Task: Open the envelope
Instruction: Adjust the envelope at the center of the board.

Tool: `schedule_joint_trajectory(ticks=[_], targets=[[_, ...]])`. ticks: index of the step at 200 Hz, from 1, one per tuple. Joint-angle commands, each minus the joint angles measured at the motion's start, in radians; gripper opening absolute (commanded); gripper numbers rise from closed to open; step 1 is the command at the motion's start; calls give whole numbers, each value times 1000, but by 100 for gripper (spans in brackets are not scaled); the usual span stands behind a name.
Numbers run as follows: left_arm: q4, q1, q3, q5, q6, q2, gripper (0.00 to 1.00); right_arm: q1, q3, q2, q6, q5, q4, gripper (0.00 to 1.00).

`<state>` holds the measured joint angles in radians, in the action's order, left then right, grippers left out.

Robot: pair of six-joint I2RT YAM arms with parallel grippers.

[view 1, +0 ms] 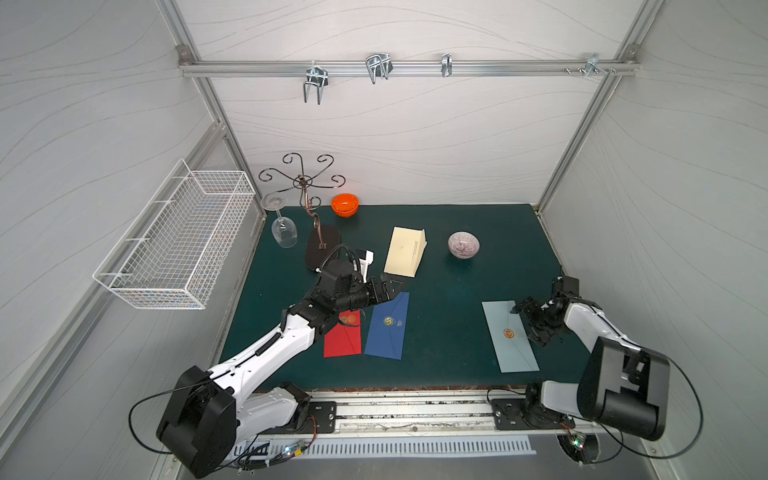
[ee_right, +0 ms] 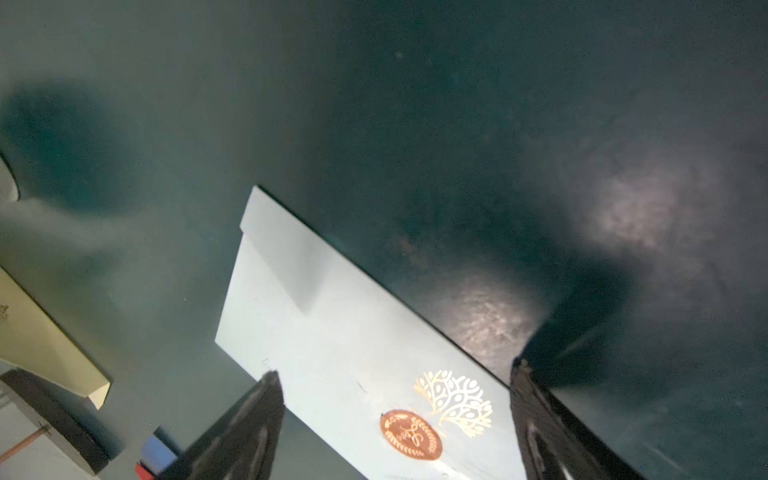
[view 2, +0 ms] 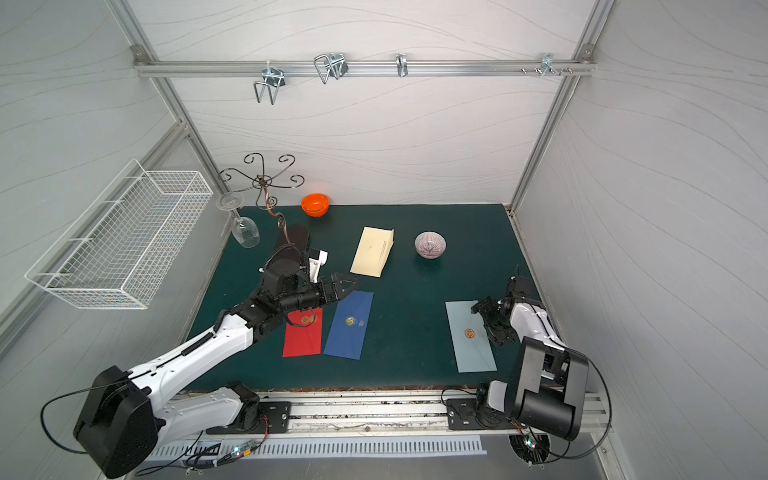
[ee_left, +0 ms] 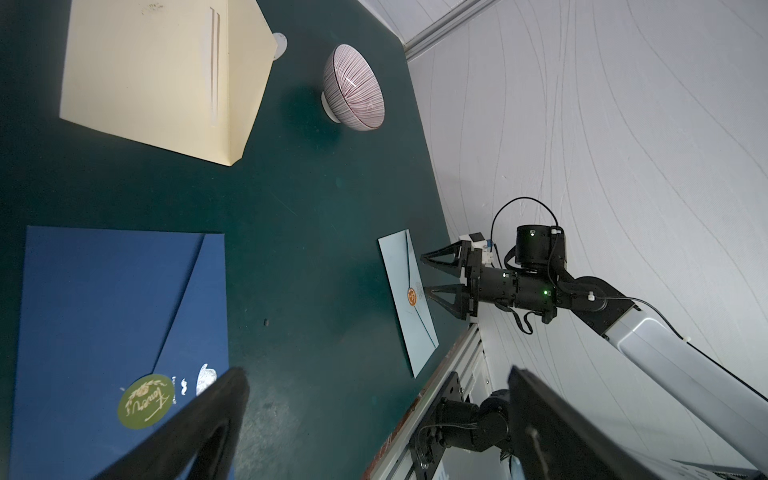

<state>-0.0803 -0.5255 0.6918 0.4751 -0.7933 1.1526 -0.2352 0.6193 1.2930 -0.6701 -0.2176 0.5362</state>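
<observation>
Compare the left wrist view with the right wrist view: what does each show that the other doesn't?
Left wrist only: the open left gripper, the green seal on the blue envelope, and the right arm from outside. Right wrist only: a corner of the red envelope. Both: the light blue envelope with its copper seal, the open right gripper near that seal, the cream envelope and the green mat.

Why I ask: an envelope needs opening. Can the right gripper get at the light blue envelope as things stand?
Probably yes: the right gripper hangs open right over the light blue envelope, near its orange seal, and nothing lies between them.
</observation>
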Motion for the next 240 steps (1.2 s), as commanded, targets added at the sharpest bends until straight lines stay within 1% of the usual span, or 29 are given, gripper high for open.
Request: schedule_joint_trajectory(ticks=[1, 52, 71, 85, 110, 119, 143, 176, 200, 240], targets=[[-67, -8, 55, 24, 5, 13, 100, 89, -38, 8, -46, -52, -7, 86], [-69, -18, 60, 35, 8, 25, 100, 315, -56, -13, -174, -55, -46, 86], [-70, -25, 67, 54, 8, 42, 100, 389, -33, -10, -177, -48, -40, 86], [-70, -34, 73, 64, 8, 49, 100, 396, 0, -13, -149, -2, 11, 86], [-62, -47, 81, 70, 19, 57, 100, 390, 49, -40, -70, 126, 110, 87], [-58, -50, 82, 70, 23, 58, 100, 375, 49, -52, -56, 139, 128, 88], [-61, -52, 83, 71, 23, 62, 100, 312, 5, -78, -49, 77, 130, 88], [-58, -58, 85, 80, 27, 70, 100, 309, -59, -120, -61, -5, 136, 87], [-62, -63, 87, 83, 26, 80, 100, 342, -100, -155, -89, -55, 140, 87], [-62, -79, 89, 92, 27, 95, 100, 472, -126, -192, -184, -70, 124, 87]])
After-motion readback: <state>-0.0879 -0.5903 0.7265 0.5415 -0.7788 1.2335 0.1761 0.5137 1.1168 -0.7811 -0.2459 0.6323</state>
